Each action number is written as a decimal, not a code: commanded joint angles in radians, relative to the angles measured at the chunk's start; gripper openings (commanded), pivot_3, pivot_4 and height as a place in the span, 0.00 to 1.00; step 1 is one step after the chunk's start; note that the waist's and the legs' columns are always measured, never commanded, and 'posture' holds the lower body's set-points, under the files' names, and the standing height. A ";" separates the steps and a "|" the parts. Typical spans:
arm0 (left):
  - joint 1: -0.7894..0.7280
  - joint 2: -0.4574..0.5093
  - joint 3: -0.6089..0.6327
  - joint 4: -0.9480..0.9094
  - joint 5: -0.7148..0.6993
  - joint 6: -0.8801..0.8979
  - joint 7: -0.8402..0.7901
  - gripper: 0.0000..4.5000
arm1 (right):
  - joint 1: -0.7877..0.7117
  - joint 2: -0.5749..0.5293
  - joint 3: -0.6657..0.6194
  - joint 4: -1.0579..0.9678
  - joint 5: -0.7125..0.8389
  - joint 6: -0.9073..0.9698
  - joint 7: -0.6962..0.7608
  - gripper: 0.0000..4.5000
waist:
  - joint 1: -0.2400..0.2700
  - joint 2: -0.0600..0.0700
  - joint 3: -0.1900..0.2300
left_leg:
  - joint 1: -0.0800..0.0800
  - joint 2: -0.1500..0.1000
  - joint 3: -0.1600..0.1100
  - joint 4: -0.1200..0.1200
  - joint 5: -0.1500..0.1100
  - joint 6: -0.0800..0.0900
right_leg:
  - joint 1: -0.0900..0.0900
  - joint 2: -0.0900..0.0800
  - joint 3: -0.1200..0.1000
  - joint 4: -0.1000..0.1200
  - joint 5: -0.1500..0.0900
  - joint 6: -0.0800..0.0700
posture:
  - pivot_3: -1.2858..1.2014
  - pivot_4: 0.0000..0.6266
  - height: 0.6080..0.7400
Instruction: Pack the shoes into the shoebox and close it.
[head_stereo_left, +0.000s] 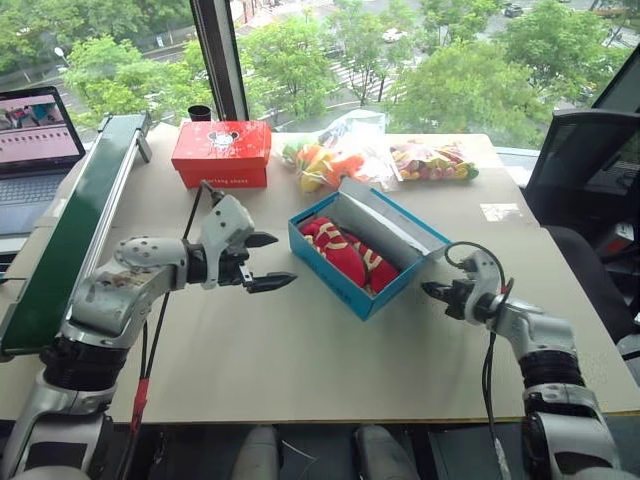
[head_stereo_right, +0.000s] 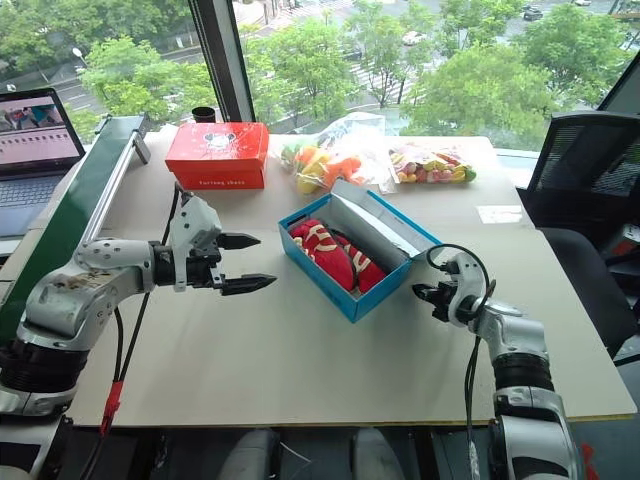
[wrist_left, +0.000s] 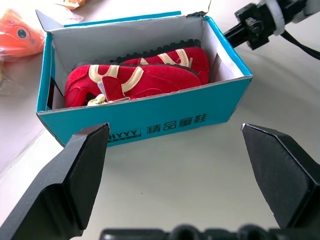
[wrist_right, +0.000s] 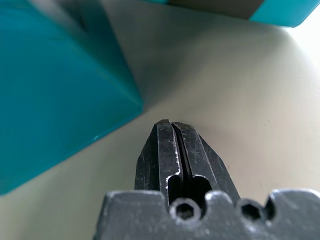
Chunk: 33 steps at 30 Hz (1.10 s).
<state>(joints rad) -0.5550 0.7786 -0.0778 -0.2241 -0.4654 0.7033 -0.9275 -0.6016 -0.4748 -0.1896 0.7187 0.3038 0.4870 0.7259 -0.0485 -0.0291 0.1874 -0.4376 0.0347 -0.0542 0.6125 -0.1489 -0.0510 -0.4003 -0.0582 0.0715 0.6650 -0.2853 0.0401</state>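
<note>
Both shoes (wrist_left: 145, 80) lie inside the shoebox (head_stereo_left: 345, 285), side by side, so the packing looks done. What is left is the closing: the lid (head_stereo_left: 385, 215) lies folded back behind the box's far long side, its white inside facing up. The box sits in the middle of the worktop (head_stereo_left: 300, 360), between the two hands.

The left hand (head_stereo_left: 262, 262) hangs spread wide and empty, well clear of the box's near long side, pointing at it. The right hand (head_stereo_left: 432, 290) is pinched closed on nothing, low over the worktop just beside the box's right corner; whether it touches the box I cannot tell.
</note>
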 joint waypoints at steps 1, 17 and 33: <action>-0.003 0.018 0.049 -0.051 -0.007 0.011 0.013 1.00 | -0.089 -0.004 -0.033 0.178 -0.024 -0.174 -0.021 0.01 | 0.000 0.000 0.000 | 0.000 0.000 0.000 0.000 0.000 0.000 | 0.000 0.000 0.000 0.000 0.000 0.000 | 0.52 0.24 0.99; -0.018 0.015 0.063 -0.059 -0.011 0.030 0.035 1.00 | -0.335 0.018 -0.220 0.463 0.075 -0.441 -0.062 0.01 | -0.001 0.000 0.000 | 0.006 0.000 0.000 -0.001 0.000 0.000 | 0.006 0.000 -0.001 -0.001 0.000 0.000 | 0.52 0.24 0.99; -0.003 0.012 0.075 -0.081 -0.018 0.044 0.046 1.00 | -0.191 0.014 -0.109 -0.245 0.324 0.142 0.300 0.01 | 0.000 0.001 0.000 | 0.007 0.000 -0.001 -0.002 0.000 0.000 | 0.008 0.000 -0.001 0.000 0.000 0.000 | 0.52 0.24 0.99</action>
<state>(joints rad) -0.5486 0.7869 -0.0269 -0.2765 -0.4753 0.7471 -0.8842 -0.8062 -0.4445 -0.3244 0.6075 0.5861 0.5553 1.0019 -0.0489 -0.0282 0.1879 -0.4303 0.0346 -0.0550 0.6111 -0.1490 -0.0510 -0.3926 -0.0583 0.0708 0.6654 -0.2854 0.0401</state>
